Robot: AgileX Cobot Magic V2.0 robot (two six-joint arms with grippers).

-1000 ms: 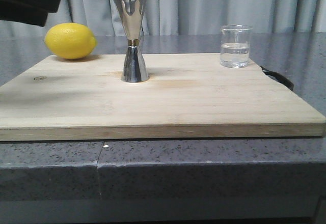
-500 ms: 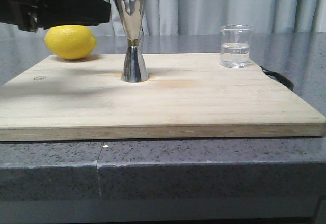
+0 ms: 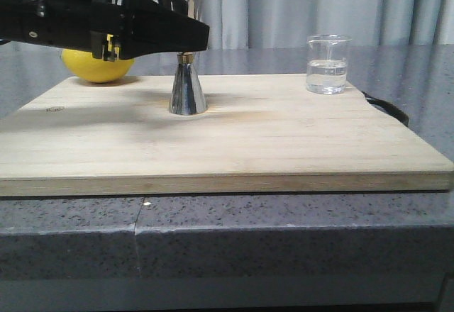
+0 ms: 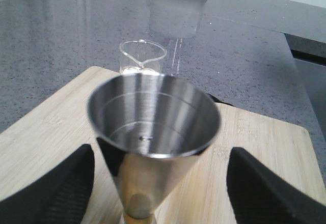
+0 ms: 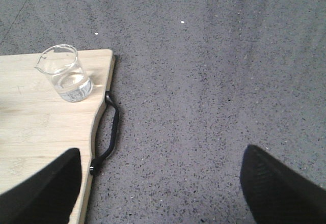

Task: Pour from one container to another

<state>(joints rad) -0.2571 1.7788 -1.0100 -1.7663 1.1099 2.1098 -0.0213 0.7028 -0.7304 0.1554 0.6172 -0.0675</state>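
The steel hourglass jigger with its gold waist band stands upright on the wooden board, left of centre. My left gripper reaches in from the left at the height of its upper cup. In the left wrist view the jigger stands between the open fingers, untouched, and its cup looks empty. The glass beaker holds some clear liquid at the board's far right corner, and also shows behind the jigger as beaker. My right gripper hangs open over the countertop, right of the beaker.
A lemon lies at the board's far left, partly hidden by my left arm. The board has a black handle on its right edge. Grey speckled countertop surrounds the board, with curtains behind.
My left gripper has travelled rightward from the frame's left edge until its fingers straddle the jigger's upper cup. The jigger, beaker and lemon have not moved.
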